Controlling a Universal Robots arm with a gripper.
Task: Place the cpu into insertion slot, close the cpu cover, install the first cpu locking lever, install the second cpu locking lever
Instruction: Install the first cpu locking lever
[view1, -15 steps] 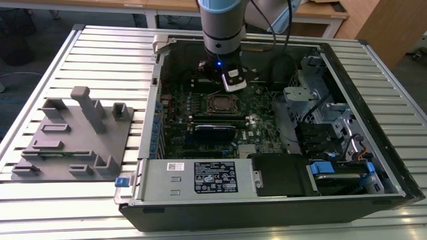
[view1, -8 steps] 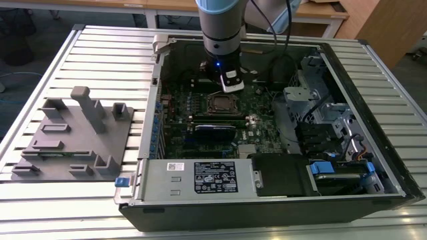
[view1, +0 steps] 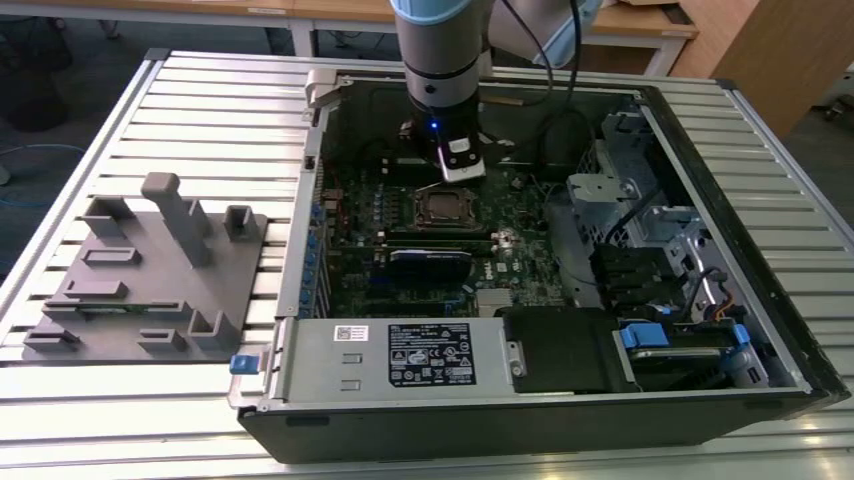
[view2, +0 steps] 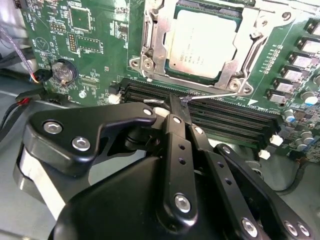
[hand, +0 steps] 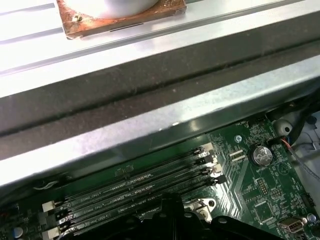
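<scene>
Already the cpu (view2: 202, 42) sits under the closed cpu cover (view2: 152, 37); the tool (view2: 172, 102) is pinched closed on a thin locking lever (view2: 212, 96).

cpu (view2: 202, 42) in insertion slot (view2: 150, 65), under cpu cover (view2: 240, 55)

Grey fixture block (view1: 147, 275) beside open computer case (view1: 534, 400); slatted table (view1: 80, 420).

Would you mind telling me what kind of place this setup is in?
Probably a lab or workshop test bench: an open computer case lies on a slatted metal table, a grey fixture block sits beside it, and wooden desks stand behind.
</scene>
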